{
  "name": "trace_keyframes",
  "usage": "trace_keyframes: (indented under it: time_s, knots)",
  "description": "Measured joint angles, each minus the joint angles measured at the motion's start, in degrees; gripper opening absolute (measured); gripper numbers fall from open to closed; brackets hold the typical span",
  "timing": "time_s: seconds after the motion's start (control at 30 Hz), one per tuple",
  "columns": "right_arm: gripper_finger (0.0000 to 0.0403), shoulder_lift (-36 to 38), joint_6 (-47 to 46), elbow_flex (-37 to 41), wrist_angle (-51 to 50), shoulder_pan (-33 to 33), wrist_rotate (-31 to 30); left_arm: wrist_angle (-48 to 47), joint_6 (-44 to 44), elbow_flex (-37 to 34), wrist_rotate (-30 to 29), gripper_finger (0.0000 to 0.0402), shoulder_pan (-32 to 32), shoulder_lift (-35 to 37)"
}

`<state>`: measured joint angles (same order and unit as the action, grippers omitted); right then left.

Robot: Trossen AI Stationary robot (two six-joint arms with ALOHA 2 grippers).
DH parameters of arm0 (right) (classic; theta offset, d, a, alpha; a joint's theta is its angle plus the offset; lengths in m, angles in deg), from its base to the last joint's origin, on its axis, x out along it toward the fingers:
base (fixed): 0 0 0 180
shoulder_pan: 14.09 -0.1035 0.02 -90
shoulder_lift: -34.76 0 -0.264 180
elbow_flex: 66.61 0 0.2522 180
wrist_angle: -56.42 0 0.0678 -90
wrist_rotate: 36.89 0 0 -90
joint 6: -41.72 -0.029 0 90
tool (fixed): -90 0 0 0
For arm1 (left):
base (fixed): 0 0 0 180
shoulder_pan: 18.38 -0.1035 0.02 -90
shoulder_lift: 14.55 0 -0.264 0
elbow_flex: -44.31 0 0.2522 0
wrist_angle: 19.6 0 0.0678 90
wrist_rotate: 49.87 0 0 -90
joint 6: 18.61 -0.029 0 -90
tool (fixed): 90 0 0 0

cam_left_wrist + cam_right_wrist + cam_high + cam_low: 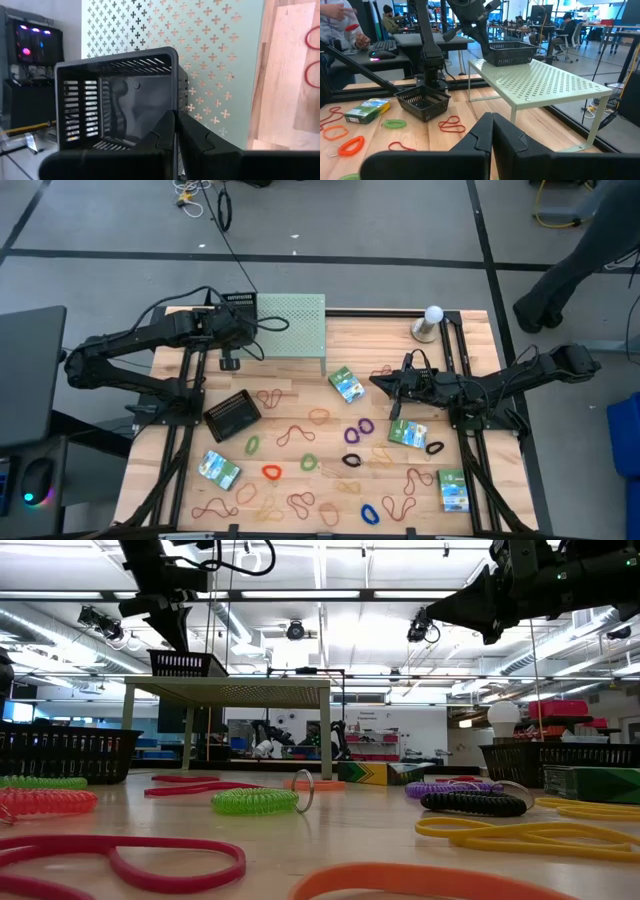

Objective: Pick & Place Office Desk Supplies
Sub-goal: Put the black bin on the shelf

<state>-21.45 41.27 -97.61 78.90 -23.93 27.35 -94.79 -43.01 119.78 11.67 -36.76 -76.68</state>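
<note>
Nearest the low camera, rubber-band loops [140,855] in red, orange and yellow lie flat on the wooden tabletop [300,415], with a green coil [255,801] and a black coil [472,803] just behind them. Seen from above, loops are scattered over the whole middle and near part of the tabletop, and four flat green-white-blue packets [346,384] lie among them, one near each near corner. A black mesh tray [232,415] sits tilted left of centre. Above the middle right, the right gripper [385,383] hangs in the air with its fingers pressed together, empty. Farther back stands the pale-green perforated shelf [291,322]; on its left end rests a second mesh tray [117,107], and the left gripper [175,131] has its fingers nearly together, pinching that tray's wall. A white bulb [432,315] stands at the far right corner.
</note>
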Motion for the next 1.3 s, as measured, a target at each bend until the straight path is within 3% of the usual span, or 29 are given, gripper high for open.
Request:
trace_keyframes:
  time_s: [0.4,0.67,0.87,1.0,1.17,1.3]
  knots:
    - [0.0011,0.00,-0.02,0.01,-0.01,0.00,0.00,-2.05,1.99,0.00,0.17,0.0092,1.13,-0.01]
    - [0.0011,0.00,-0.06,0.02,-0.02,0.00,0.00,-2.18,3.04,3.99,-1.43,0.0100,1.27,-0.04]
    - [0.0011,0.00,0.00,0.02,-0.02,0.00,0.00,-2.41,12.64,10.24,-0.25,0.0101,0.90,-0.04]
    - [0.0011,-0.01,0.20,0.02,-0.02,0.00,0.00,-3.09,23.22,11.21,7.39,0.0090,-0.01,-0.02]
    - [0.0011,0.01,0.25,0.02,-0.02,0.00,0.02,-6.30,33.64,8.26,14.96,0.0024,8.60,0.71]
    - [0.0011,0.00,0.26,0.02,-0.02,0.00,0.02,-5.02,45.16,3.40,11.23,0.0007,21.85,0.28]
